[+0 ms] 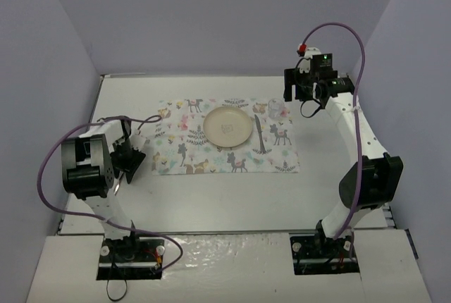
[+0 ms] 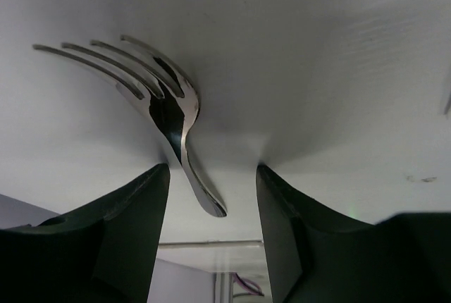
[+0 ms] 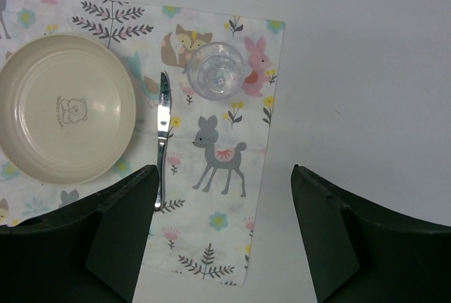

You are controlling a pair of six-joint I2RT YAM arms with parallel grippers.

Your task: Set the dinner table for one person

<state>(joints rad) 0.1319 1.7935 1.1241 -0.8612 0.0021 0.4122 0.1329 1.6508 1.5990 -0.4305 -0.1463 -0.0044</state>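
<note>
Logging left gripper (image 2: 211,169): I see fingers apart, near the placemat's (image 1: 282,158) left edge.
fork (image 2: 162,99): handle end between those fingers, a gap either side.
dinner table (image 1: 211,197): white top under everything.
placemat contents: cream plate (image 1: 227,126) at centre, knife (image 3: 163,134) just right of it, clear glass (image 3: 220,70) by the far right corner.
right gripper (image 3: 223,172): fingers apart, nothing between, above the placemat's right edge.

Placemat (image 1: 282,158) sat mid dinner table (image 1: 232,197), plate (image 1: 227,126) on its middle, knife (image 1: 261,136) just right of that, glass (image 1: 277,110) behind the knife, fork (image 2: 173,116) off the mat's left side.
</note>
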